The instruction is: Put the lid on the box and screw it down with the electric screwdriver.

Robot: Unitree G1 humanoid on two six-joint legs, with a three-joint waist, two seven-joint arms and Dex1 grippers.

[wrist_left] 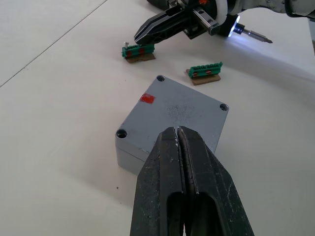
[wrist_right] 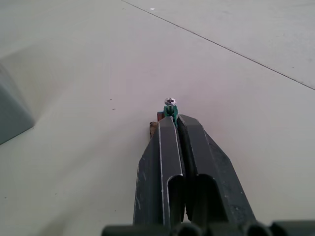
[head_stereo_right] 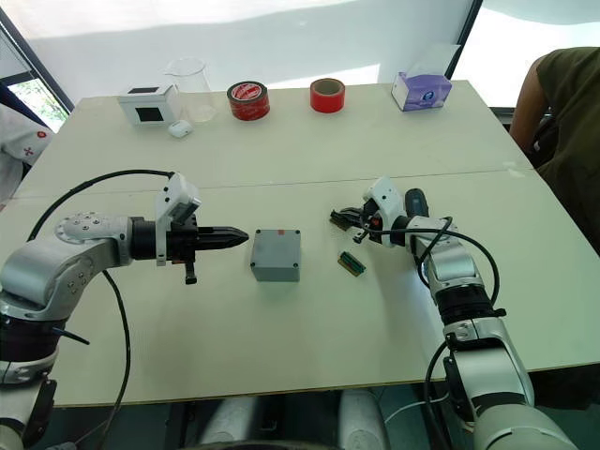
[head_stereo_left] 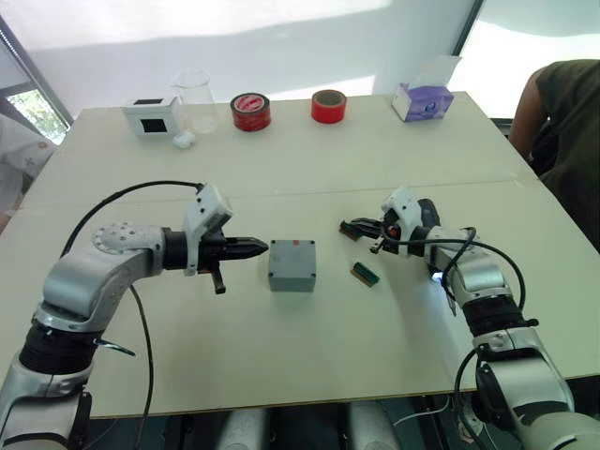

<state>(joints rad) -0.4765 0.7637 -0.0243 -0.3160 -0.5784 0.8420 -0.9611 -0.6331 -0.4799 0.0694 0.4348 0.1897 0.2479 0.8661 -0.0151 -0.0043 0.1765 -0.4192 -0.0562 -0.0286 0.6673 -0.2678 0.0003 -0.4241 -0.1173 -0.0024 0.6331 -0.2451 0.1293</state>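
Observation:
The grey box (head_stereo_left: pixel 292 265) stands at the table's middle, and the lid (wrist_left: pixel 182 110), a flat plate with corner holes and a small red mark, lies on top of it. My left gripper (head_stereo_left: pixel 262 247) is shut and empty, its tips just left of the box at lid height. My right gripper (head_stereo_left: pixel 347 228) is shut, right of the box, its tips over a green screw strip (wrist_left: pixel 138 50) that holds a screw (wrist_right: pixel 170 102). The electric screwdriver (head_stereo_left: pixel 427 214) lies under my right forearm, and its lit tip and bit (wrist_left: pixel 256 35) point toward me.
A second green screw strip (head_stereo_left: pixel 365 273) lies right of the box. Along the far edge stand a white box with a black window (head_stereo_left: pixel 152 115), a beaker (head_stereo_left: pixel 195 98), two red tape rolls (head_stereo_left: pixel 250 112) and a tissue box (head_stereo_left: pixel 424 98). A person (head_stereo_left: pixel 562 122) sits at the far right.

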